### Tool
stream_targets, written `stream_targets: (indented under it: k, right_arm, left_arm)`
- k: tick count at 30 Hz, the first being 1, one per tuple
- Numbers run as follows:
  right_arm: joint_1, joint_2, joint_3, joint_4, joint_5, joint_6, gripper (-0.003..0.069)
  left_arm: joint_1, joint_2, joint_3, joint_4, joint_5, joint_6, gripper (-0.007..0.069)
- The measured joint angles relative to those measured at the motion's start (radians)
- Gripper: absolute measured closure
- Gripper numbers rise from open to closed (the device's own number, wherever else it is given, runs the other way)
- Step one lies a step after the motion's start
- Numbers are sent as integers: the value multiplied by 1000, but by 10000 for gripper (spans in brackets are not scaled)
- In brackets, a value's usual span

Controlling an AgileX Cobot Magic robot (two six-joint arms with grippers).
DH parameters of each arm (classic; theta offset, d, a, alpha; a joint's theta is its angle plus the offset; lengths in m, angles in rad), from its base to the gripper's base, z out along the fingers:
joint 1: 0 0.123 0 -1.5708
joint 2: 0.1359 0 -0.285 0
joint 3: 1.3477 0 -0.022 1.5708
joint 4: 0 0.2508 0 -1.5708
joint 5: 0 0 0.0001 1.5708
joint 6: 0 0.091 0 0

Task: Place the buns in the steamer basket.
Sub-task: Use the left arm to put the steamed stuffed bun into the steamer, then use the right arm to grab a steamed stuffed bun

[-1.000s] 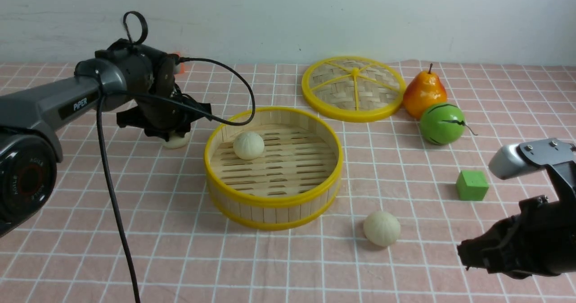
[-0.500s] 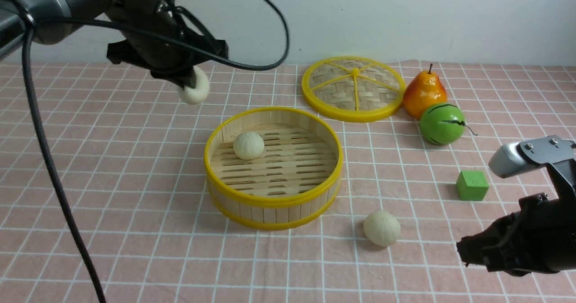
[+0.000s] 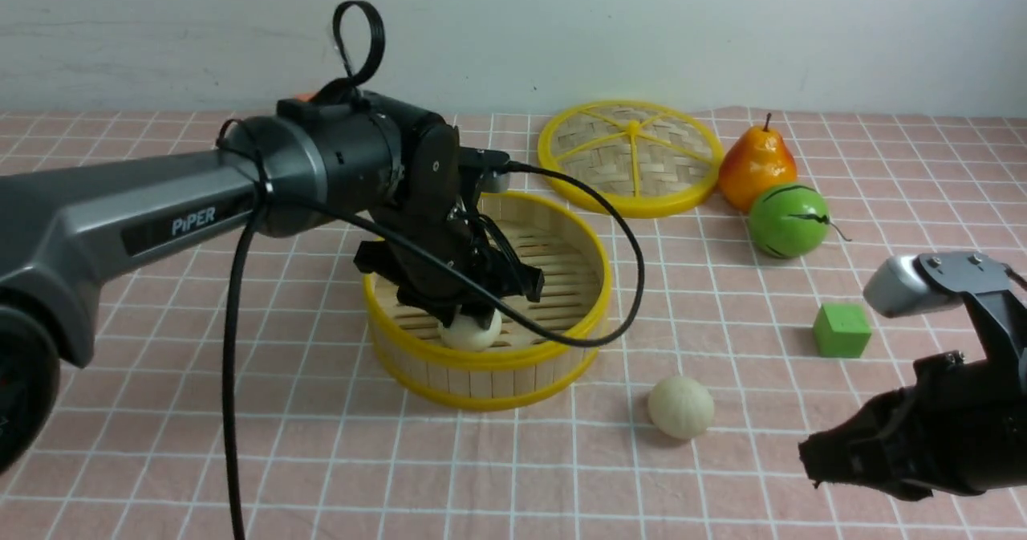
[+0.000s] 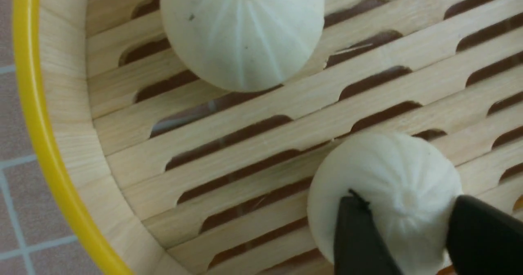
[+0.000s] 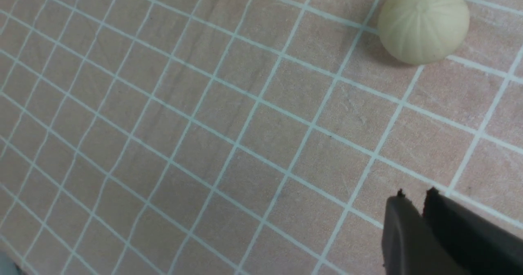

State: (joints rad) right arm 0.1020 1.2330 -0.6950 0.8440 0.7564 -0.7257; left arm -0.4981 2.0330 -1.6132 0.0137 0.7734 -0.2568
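The bamboo steamer basket [image 3: 513, 355] with yellow rims sits mid-table. My left gripper [image 3: 469, 323] reaches down inside it, opening around a cream-white bun [image 3: 471, 333] low at the basket's near side. In the left wrist view the fingers are letting go of this bun [image 4: 392, 185] on the slatted floor [image 4: 253, 144], and a second bun [image 4: 241, 30] lies loose on the slats beyond it; my left arm hides it in the front view. A third bun [image 3: 680, 406] lies on the cloth right of the basket and also shows in the right wrist view [image 5: 423, 21]. My right gripper [image 5: 414, 195] is shut and empty, low at the front right [image 3: 810, 456].
The flat woven lid [image 3: 630, 157] lies behind the basket. An orange pear [image 3: 756, 163], a green striped fruit [image 3: 788, 221] and a green cube [image 3: 841, 330] stand at the right. The left arm's black cable [image 3: 626, 283] loops over the basket.
My left gripper lifted a bun from the cloth left of the basket, carried it up and over the rim, and lowered it inside. The right arm edged slightly left.
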Motion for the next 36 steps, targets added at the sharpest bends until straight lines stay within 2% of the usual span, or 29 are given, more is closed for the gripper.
stream_targets:
  k: [1,3,5,8,9,10,14,16,17,19,23,26,30,36]
  right_arm:
    - [0,6,-1,5,19,7,582]
    - [0,19,-11,-3,39,13,582]
    - [0,33,-23,-23,53,30,580]
    - [8,58,-54,-79,60,84,580]
    - [37,85,-82,-146,48,129,580]
    - [42,89,-90,-155,46,142,579]
    - [187,185,-195,-393,-6,291,562]
    - [244,249,-264,-494,-17,409,536]
    - [248,256,-271,-503,-17,419,531]
    - [283,332,-345,-602,-32,534,475]
    - [292,448,-435,-674,-70,623,376]
    - [292,527,-476,-656,-109,637,358]
    - [294,608,-489,-602,-184,637,410]
    - [296,625,-493,-577,-166,592,564]
  left_arm:
    - [0,-14,-5,4,26,-11,235]
    - [0,-56,-7,8,73,-15,177]
    - [-2,-119,-7,8,127,-15,163]
    - [-13,-239,-7,15,199,-10,192]
    - [-28,-331,3,21,218,-6,240]
    - [-29,-354,7,21,219,-6,256]
    - [-59,-590,95,10,212,-16,454]
    - [-64,-721,178,2,197,-18,554]
    - [-64,-745,187,1,195,-18,554]
    - [-65,-860,302,9,155,-19,638]
    - [-65,-1073,532,72,55,-30,638]
    - [-65,-1215,700,114,-15,-83,638]
    - [-65,-1320,855,178,-54,-120,638]
    - [-65,-1359,988,246,-31,-131,638]
